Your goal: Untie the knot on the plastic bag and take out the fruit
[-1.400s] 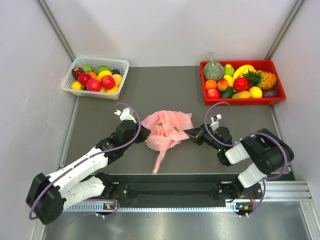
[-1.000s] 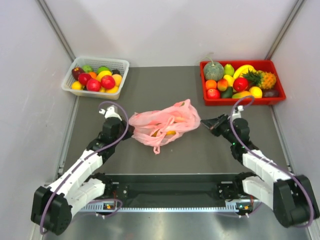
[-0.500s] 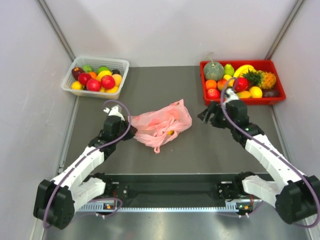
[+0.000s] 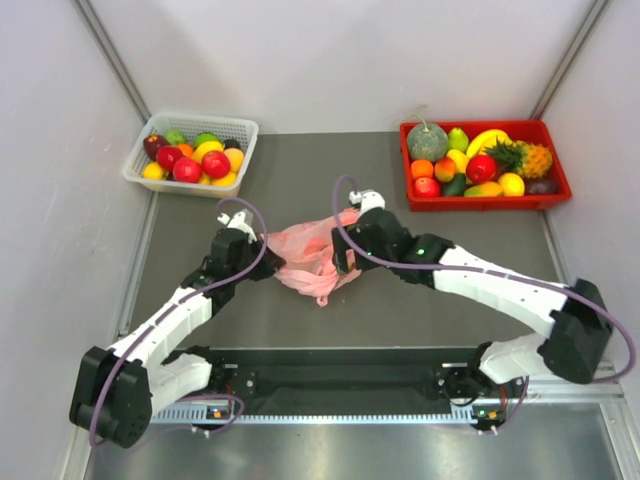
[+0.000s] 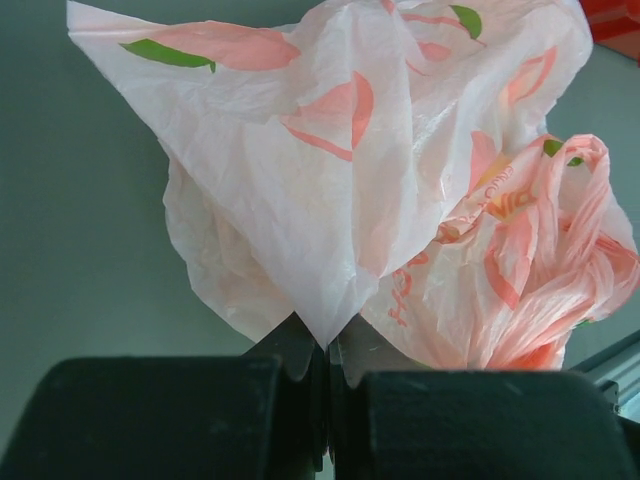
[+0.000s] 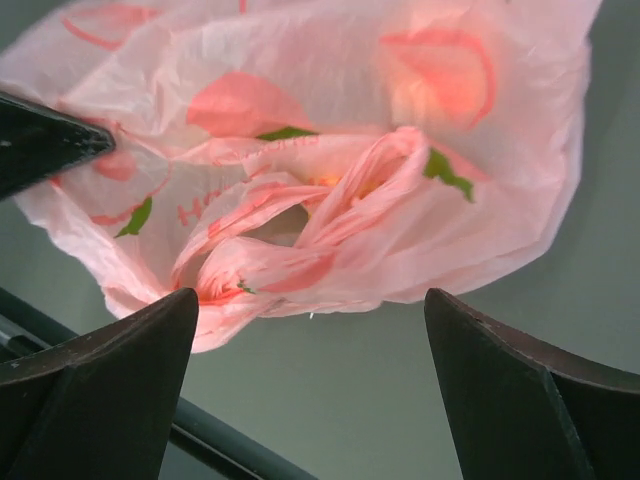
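Note:
The pink plastic bag lies crumpled at the table's middle. My left gripper is shut on a pinched corner of the plastic bag at its left side; the gripper has its jaws pressed together on the film. My right gripper hangs over the bag's right half, open, and the gripper holds nothing. The knot, a twisted bunch of pink handle strips, lies just beyond the right fingertips and also shows as the knot in the left wrist view. The fruit stays hidden inside the bag.
A white basket of mixed fruit stands at the back left. A red tray of fruit stands at the back right. A black rail runs along the near edge. Grey walls close in both sides.
My right gripper let go of the bag, opened wide, and swung in from the right to hover over it. The bag slumped leftward. My left gripper kept its hold.

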Controlling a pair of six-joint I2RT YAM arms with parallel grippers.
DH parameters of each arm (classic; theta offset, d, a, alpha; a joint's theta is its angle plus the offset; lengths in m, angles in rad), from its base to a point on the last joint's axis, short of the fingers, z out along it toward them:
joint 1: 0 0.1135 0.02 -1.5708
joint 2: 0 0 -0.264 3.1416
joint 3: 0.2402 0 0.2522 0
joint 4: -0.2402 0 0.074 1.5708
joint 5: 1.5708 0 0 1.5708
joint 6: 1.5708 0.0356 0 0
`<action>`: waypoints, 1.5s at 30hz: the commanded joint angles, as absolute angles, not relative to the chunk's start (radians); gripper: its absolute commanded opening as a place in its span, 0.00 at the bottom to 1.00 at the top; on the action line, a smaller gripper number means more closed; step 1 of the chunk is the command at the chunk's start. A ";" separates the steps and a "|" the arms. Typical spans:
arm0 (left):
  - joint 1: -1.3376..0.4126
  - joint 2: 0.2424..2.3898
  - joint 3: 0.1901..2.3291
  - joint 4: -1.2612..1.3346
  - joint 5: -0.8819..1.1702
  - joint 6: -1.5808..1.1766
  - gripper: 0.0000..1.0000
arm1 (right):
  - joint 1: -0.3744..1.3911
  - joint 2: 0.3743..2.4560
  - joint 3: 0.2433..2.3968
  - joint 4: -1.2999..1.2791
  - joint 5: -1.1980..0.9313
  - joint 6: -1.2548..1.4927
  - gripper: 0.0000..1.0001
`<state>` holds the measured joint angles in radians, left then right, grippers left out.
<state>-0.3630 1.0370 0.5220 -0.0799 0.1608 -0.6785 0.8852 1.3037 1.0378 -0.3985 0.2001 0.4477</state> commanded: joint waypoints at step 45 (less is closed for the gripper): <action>-0.393 1.012 0.972 -0.288 0.248 -0.428 0.99 | 0.472 1.000 0.724 -0.206 -0.084 0.373 0.00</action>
<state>-0.3794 0.9718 0.8738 -0.2283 0.2169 -0.5171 0.4793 1.0454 0.7113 -0.3027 0.0261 0.4648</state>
